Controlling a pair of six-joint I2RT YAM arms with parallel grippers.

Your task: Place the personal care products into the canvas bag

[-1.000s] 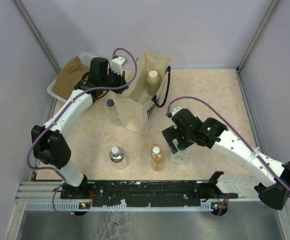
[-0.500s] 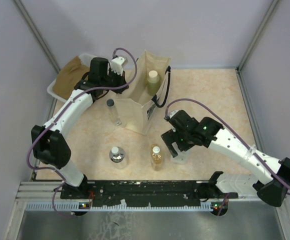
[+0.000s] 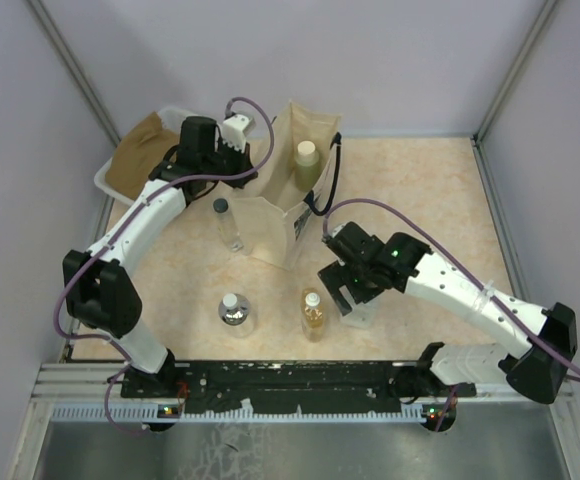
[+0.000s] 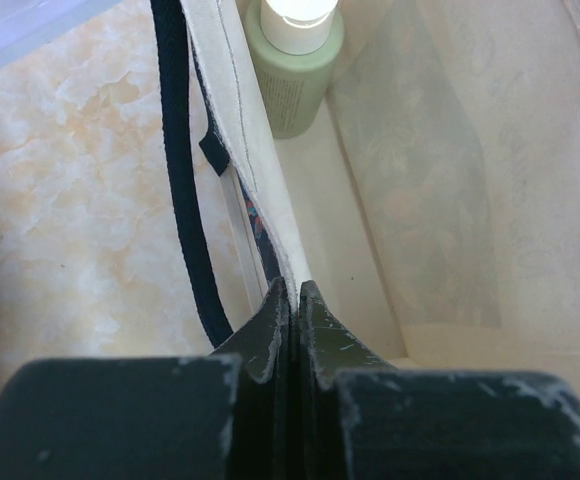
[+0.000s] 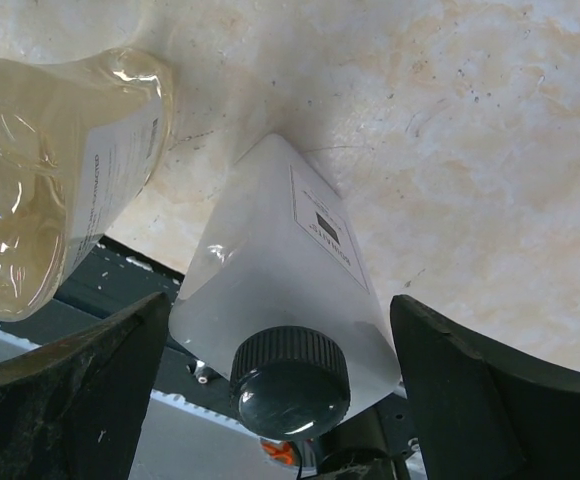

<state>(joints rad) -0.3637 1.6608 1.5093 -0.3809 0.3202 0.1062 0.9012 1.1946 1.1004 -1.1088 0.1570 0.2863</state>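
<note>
The canvas bag [image 3: 288, 205] stands upright at the back centre, and my left gripper [image 3: 253, 150] is shut on its rim [image 4: 270, 215]. Its black handle [image 4: 182, 180] hangs outside. An olive-green bottle [image 3: 307, 160] with a cream cap stands inside the bag [image 4: 292, 70]. The square whitish bottle [image 3: 362, 310] with a black cap [image 5: 290, 380] stands between the fingers of my open right gripper [image 5: 280, 300], with a small gap on each side. On the table stand the amber bottle [image 3: 313, 314] [image 5: 60, 170], the silvery round bottle [image 3: 234, 309] and the slim clear bottle [image 3: 227, 222].
A white tub with brown cloth [image 3: 135, 155] sits at the back left, behind my left arm. The black rail [image 3: 290, 385] runs along the near edge, close in front of the square bottle. Walls and frame posts close in both sides.
My right gripper has shifted left and down around the square whitish bottle, and its jaws have narrowed a little. The left arm and the bag have not moved.
</note>
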